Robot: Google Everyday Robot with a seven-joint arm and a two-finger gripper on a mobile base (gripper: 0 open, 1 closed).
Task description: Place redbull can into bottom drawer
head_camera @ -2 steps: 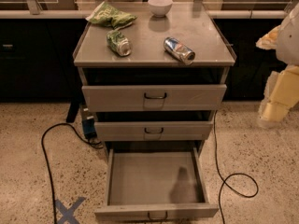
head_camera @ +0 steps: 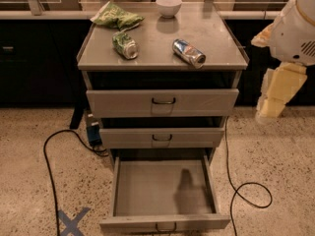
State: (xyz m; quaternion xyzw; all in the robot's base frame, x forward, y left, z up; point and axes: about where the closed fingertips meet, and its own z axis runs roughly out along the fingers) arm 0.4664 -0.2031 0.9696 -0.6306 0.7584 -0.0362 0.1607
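The redbull can (head_camera: 188, 52), silver and blue, lies on its side on the right part of the grey cabinet top (head_camera: 162, 58). The bottom drawer (head_camera: 147, 191) is pulled fully open below the two shallower shut drawers, and its flat grey floor is bare. My gripper (head_camera: 273, 102) hangs from the white arm at the right edge of the view. It is beside the cabinet's right side, above the top's level, apart from the can and holding nothing that I can see.
A green can (head_camera: 125, 44) lies on its side left of the redbull can. A green snack bag (head_camera: 117, 17) and a white bowl (head_camera: 168, 6) sit at the back of the top. Black cables (head_camera: 49, 166) loop on the speckled floor on both sides. A blue tape cross (head_camera: 71, 222) marks the floor at lower left.
My arm and gripper have shifted slightly left toward the cabinet. The cans and drawers have not moved.
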